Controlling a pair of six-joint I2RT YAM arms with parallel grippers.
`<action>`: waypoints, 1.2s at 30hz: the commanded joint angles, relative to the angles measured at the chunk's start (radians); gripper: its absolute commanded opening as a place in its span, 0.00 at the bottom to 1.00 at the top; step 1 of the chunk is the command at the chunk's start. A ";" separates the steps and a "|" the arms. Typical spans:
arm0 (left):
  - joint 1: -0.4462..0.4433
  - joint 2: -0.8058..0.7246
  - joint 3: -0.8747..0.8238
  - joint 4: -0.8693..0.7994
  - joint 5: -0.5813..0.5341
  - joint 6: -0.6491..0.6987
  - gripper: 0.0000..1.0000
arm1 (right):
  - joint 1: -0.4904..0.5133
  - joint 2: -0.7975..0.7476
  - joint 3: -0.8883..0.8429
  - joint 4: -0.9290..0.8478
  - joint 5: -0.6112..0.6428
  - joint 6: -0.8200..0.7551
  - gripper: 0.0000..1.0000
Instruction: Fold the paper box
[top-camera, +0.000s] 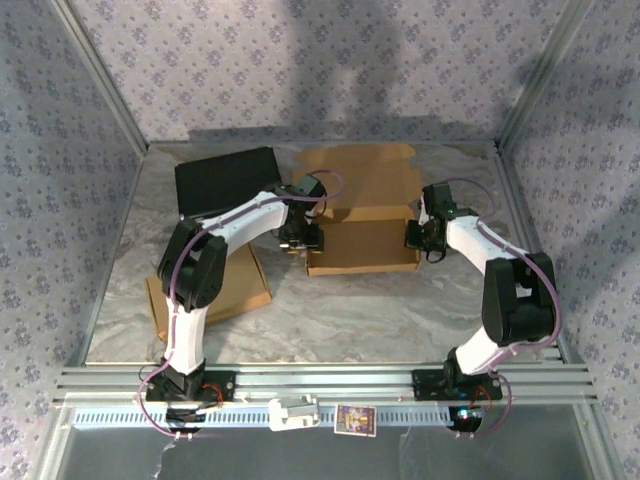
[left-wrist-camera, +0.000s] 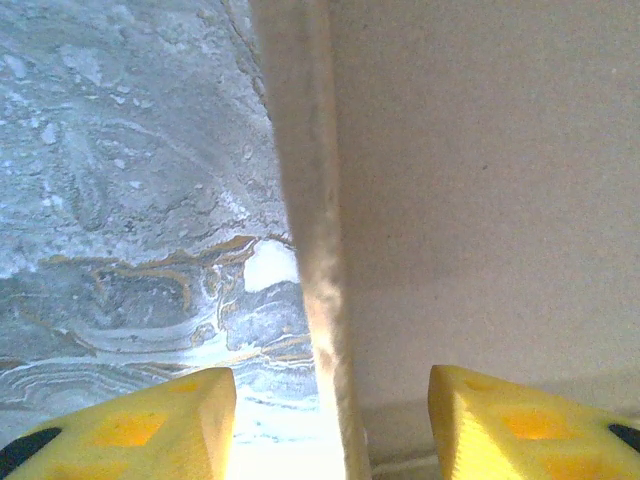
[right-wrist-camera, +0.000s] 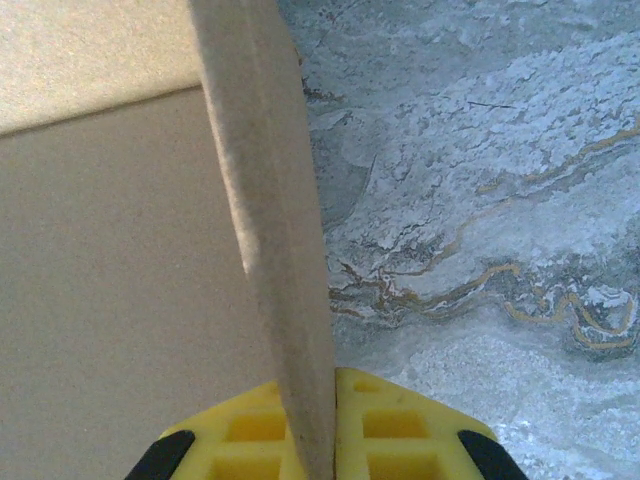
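The paper box (top-camera: 362, 245) is sitting at frame center between 2 grippers, the left gripper (left-wrist-camera: 332, 420) standing released astride its left-hand wall while the right gripper (right-wrist-camera: 312, 430) is clenching its right-hand wall.

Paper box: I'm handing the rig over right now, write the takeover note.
Left gripper: open, astride the box's left wall.
Right gripper: shut on the right wall.
Box sits mid-table, between the grippers.
Done: front and side walls stand.
Left: lid flap lies flat behind; likely fold it over next.
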 joint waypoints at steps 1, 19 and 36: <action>0.001 -0.059 -0.004 -0.028 -0.013 0.001 0.57 | -0.009 0.021 -0.014 0.019 -0.027 -0.010 0.00; 0.314 0.016 0.219 0.214 0.221 0.087 0.56 | -0.037 0.024 -0.092 0.049 -0.042 -0.066 0.00; 0.295 0.366 0.562 0.129 0.420 0.121 0.57 | -0.122 -0.087 -0.173 0.066 -0.123 -0.091 0.00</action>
